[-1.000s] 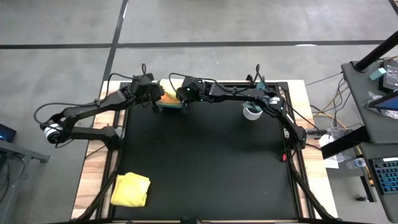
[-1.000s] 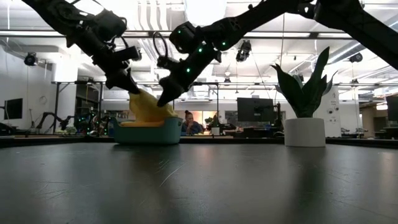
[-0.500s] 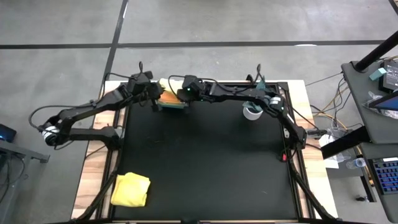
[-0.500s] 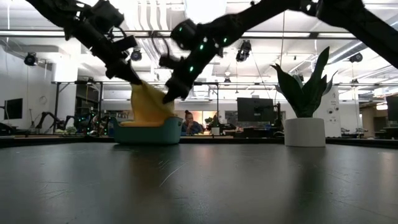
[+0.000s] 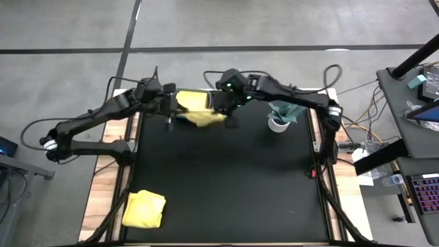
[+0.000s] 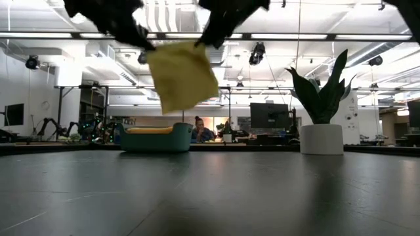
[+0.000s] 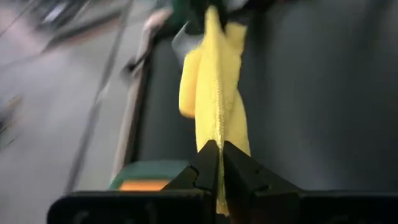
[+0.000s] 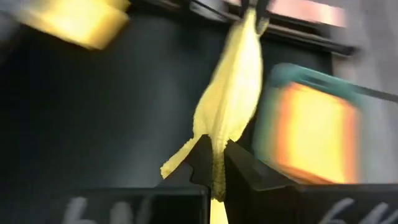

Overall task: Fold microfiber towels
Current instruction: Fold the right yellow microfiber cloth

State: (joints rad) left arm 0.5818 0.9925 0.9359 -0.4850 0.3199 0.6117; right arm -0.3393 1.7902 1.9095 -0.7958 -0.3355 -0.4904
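Observation:
A yellow microfiber towel (image 6: 182, 75) hangs spread in the air above the teal bin (image 6: 155, 139), which has an orange towel (image 8: 311, 134) in it. My left gripper (image 6: 141, 40) is shut on one upper corner and my right gripper (image 6: 209, 38) on the other. From above, the towel (image 5: 199, 111) stretches between my left gripper (image 5: 175, 108) and my right gripper (image 5: 219, 110) near the table's far edge. A second yellow towel (image 5: 144, 209) lies folded on the table's near left. My left gripper pinches the towel's upper corner (image 7: 211, 140) between its two fingers, slanting down from the table's left. The towel runs from there toward my other gripper and hangs below, clear of the bin and the table. My right gripper pinches the towel's other upper corner (image 8: 217, 146) between its two fingers, slanting down from the table's right. The top edge (image 6: 176, 46) stretches between both holds. The cloth hangs below, lifted clear.
A white pot with a green plant (image 5: 278, 122) stands at the far right, close to my right arm. The black mat (image 5: 226, 178) stretches toward the near edge, with wooden table borders on both sides.
Both grippers have risen from the bin, and my right gripper has taken hold of the yellow towel and swung toward the table's right. The towel, bunched in the bin before, is lifted clear and spread out between the two grippers.

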